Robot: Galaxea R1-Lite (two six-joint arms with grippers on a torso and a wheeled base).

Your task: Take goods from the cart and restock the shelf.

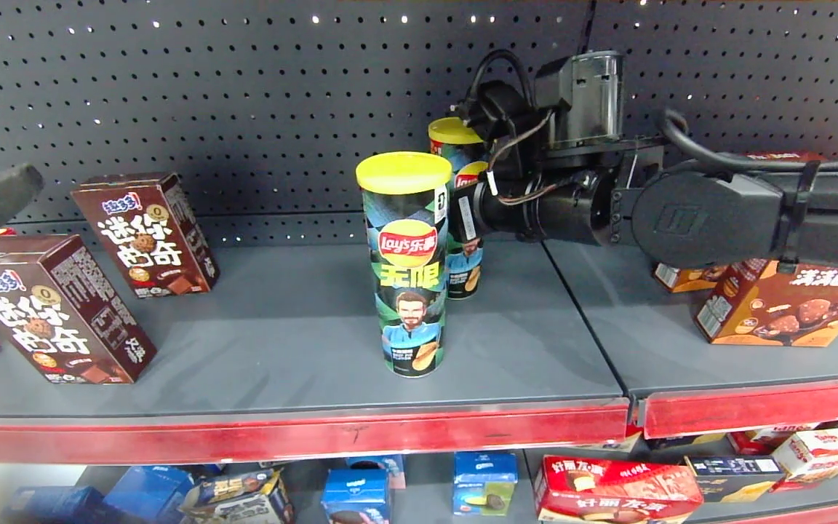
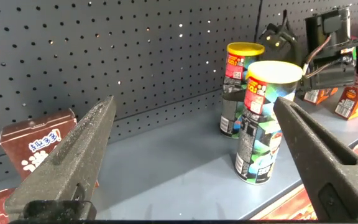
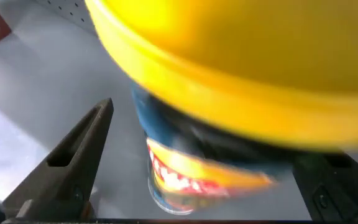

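Yellow-lidded front can [image 1: 404, 269] screens rear can [image 1: 454, 142]; brown box [image 1: 146, 233] left.

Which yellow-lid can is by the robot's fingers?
The back can, nearest the pegboard: the right gripper has its fingers either side of it. The front can stands free.

Logo and bold lettering on front can [image 1: 404, 269], white characters on brown box [image 1: 55, 309]

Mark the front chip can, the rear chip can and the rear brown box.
front chip can [image 1: 406, 276]: head view, label middle.
rear chip can [image 1: 451, 131]: head view, yellow lid.
rear brown box [image 1: 148, 236]: head view, front face.
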